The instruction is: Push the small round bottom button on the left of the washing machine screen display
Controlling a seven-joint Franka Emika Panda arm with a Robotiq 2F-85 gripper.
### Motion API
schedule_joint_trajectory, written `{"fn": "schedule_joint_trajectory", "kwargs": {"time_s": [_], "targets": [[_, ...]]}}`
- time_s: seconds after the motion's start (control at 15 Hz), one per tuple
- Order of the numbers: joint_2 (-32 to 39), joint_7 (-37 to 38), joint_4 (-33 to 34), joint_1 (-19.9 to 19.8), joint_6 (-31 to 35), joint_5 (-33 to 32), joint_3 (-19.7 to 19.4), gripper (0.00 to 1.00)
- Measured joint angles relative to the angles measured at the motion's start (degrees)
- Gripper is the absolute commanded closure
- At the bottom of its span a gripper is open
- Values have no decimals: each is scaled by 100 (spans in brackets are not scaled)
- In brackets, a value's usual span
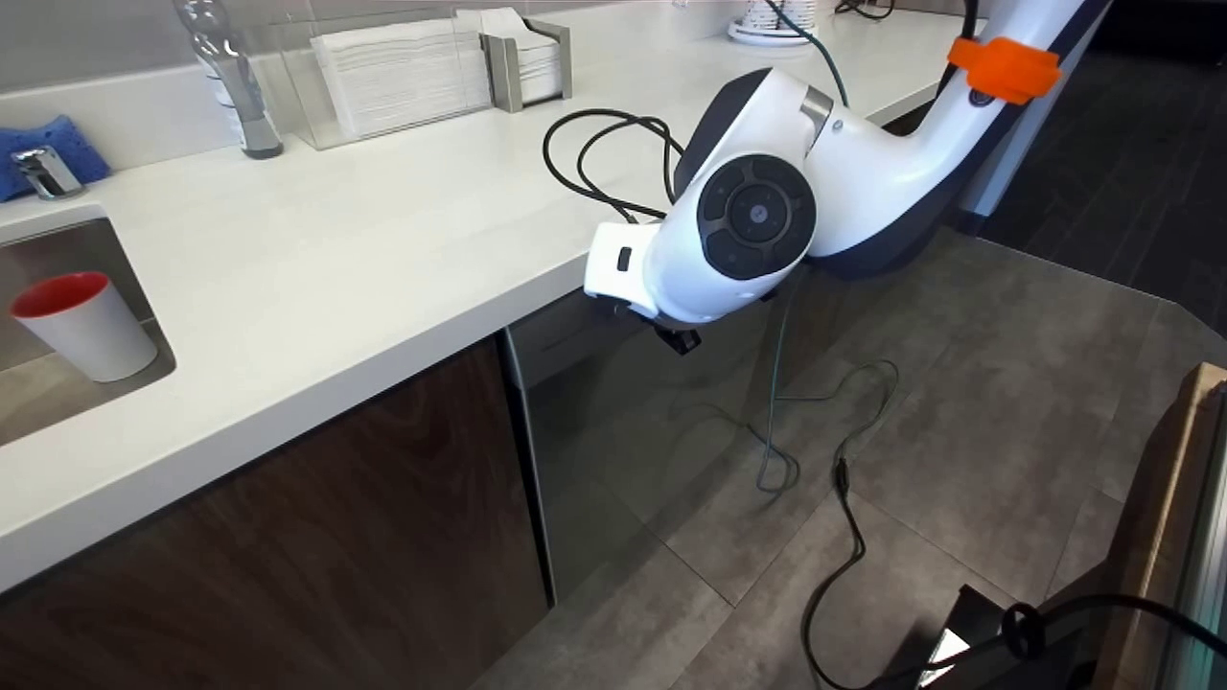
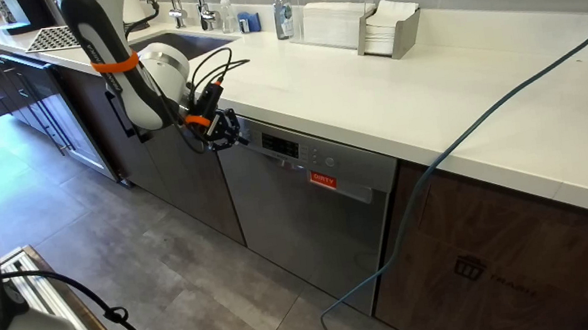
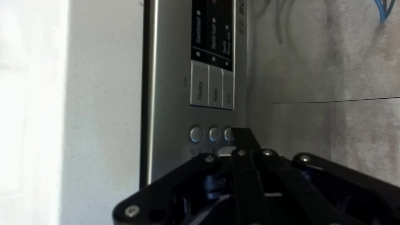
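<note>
Pretty sure that's actually a dishwasher [image 2: 307, 230], what with the red DIRTY tag [image 2: 323, 179] stuck on it, but the target checks out: three round buttons [image 3: 214, 133] in a row left of the display [image 3: 206, 34], and the bottom button [image 3: 227, 134] is the one farthest from the desk [image 3: 103, 93]. The fingers [image 3: 245, 140] look pressed together, no gap I can make out and nothing in them, so I'd call it one blunt poker. The wrist view has the desk on its left, so left there is really up, and the tips cover the button's lower edge. That puts its middle slightly up from the fingers. Whether they're touching it, I can't tell. It's round, so no long axis to fuss over, and just the one arm [image 1: 901, 182] to reach with. My guess: shift up a hair, then push straight in, or the tips may slide off underneath.
</note>
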Motion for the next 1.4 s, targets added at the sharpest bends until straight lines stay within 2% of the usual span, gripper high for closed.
{"fn": "schedule_joint_trajectory", "kwargs": {"time_s": [1.0,1.07,1.2,1.4], "targets": [[-1,-42,3,-115,65,232,61,100],[-1,-82,1,-134,93,341,75,74],[-11,-164,-10,-173,206,577,104,67],[-88,-272,-75,-202,426,913,110,46]]}}
